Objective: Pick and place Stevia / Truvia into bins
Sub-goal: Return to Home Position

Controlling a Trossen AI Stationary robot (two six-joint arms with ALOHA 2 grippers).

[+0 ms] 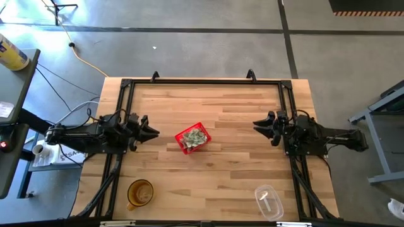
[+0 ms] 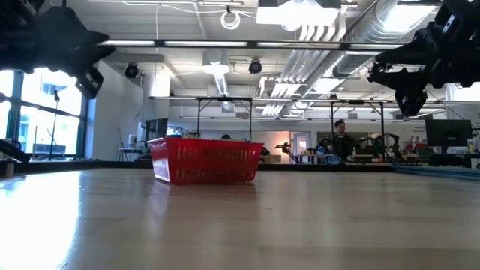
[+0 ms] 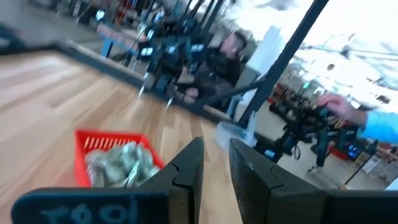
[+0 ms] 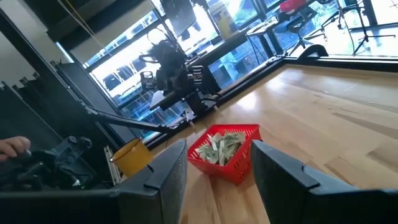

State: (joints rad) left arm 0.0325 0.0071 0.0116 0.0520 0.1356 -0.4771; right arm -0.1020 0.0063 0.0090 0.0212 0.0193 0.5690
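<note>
The red basket (image 1: 192, 139) stands on the wooden table, a little left of its middle, and rests on its flat bottom (image 2: 206, 178). Pale green and white Stevia / Truvia packets (image 4: 221, 147) lie heaped inside it (image 3: 118, 163). My left gripper (image 1: 156, 132) hovers level at the table's left side and points toward the basket. Its fingers (image 3: 216, 144) stand a narrow gap apart with nothing between them. My right gripper (image 1: 255, 124) hovers level at the right side, also pointing toward the basket. It is open (image 4: 219, 146) and holds nothing.
An amber cup (image 1: 140, 193) stands near the front left edge, and a clear plastic cup (image 1: 269, 202) lies near the front right edge. A black frame (image 1: 202, 81) runs along the table's far and side edges. A person's hand (image 3: 339, 106) shows beyond the table.
</note>
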